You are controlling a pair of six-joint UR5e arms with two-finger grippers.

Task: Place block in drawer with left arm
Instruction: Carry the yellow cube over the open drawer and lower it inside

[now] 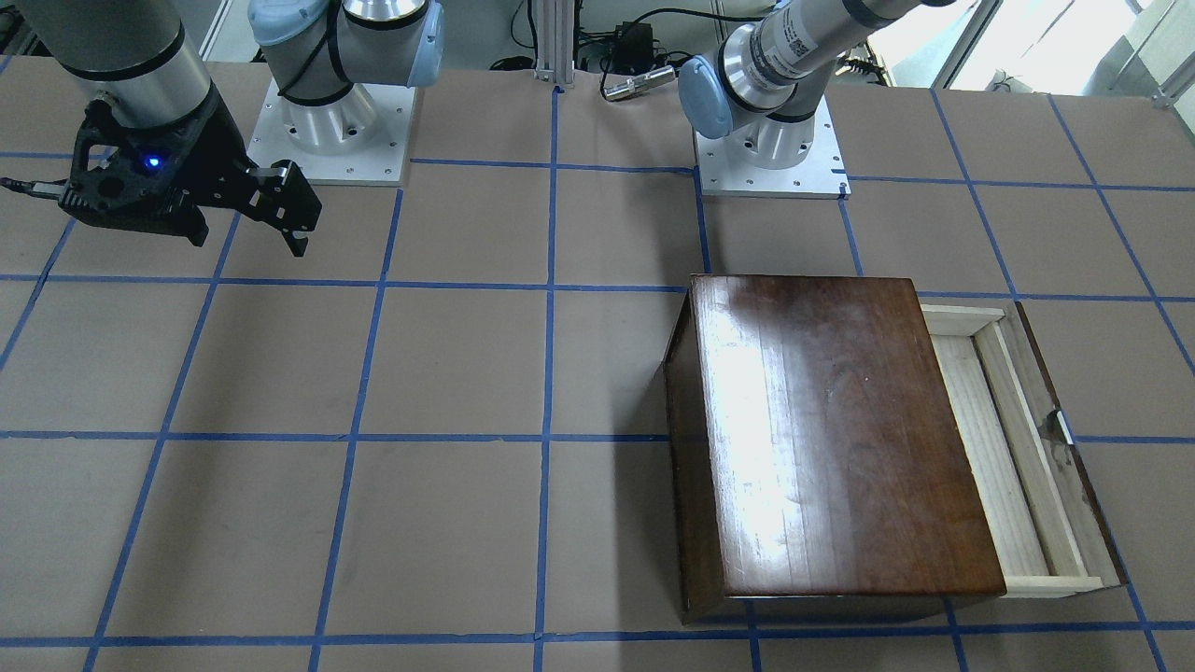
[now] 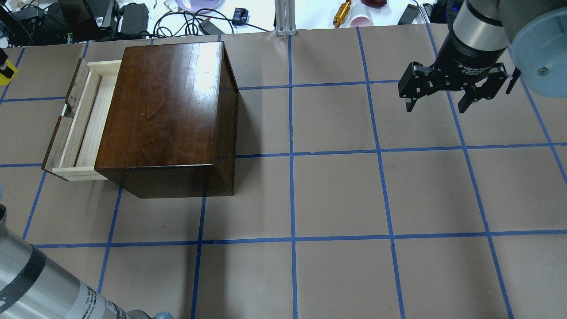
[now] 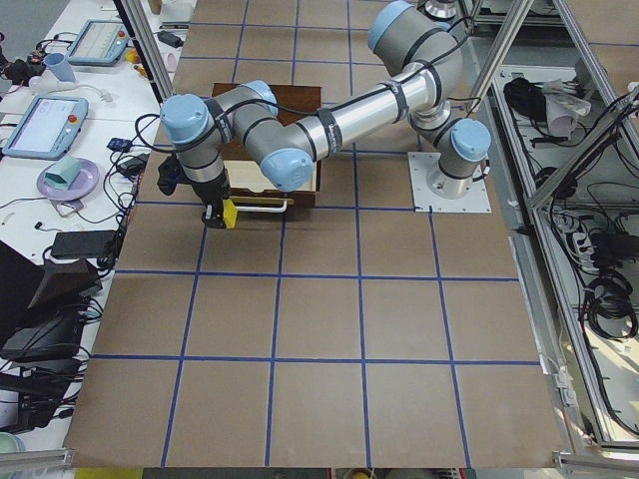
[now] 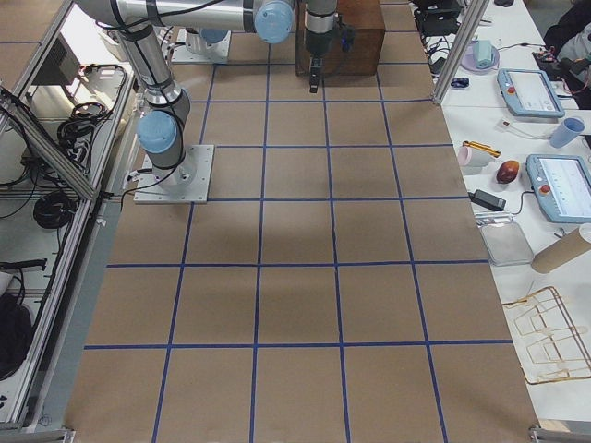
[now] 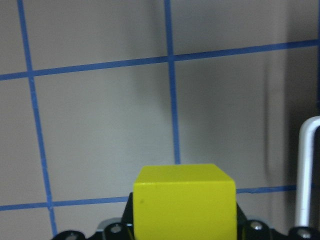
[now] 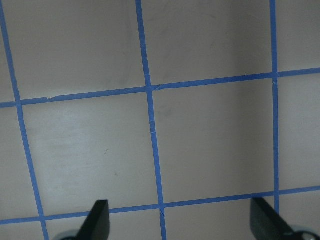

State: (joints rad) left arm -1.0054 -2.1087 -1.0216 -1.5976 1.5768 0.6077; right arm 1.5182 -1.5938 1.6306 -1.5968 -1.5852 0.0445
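Observation:
My left gripper (image 3: 218, 210) is shut on the yellow block (image 5: 184, 202), which fills the bottom of the left wrist view and also shows in the exterior left view (image 3: 229, 214). It hangs above the table just beyond the drawer's front. The drawer (image 2: 79, 119) is pulled partly out of the dark-brown box (image 2: 168, 110), its pale wood inside bare (image 1: 999, 457). Its white handle (image 5: 306, 170) shows at the right edge of the left wrist view. My right gripper (image 2: 436, 106) is open and empty, far from the box, above the table (image 6: 181, 225).
The table is brown with a blue tape grid. Both arm bases (image 1: 329, 140) stand on plates at the robot's edge. Cables, cups and tablets (image 3: 45, 125) lie on the white bench beyond the table's far edge.

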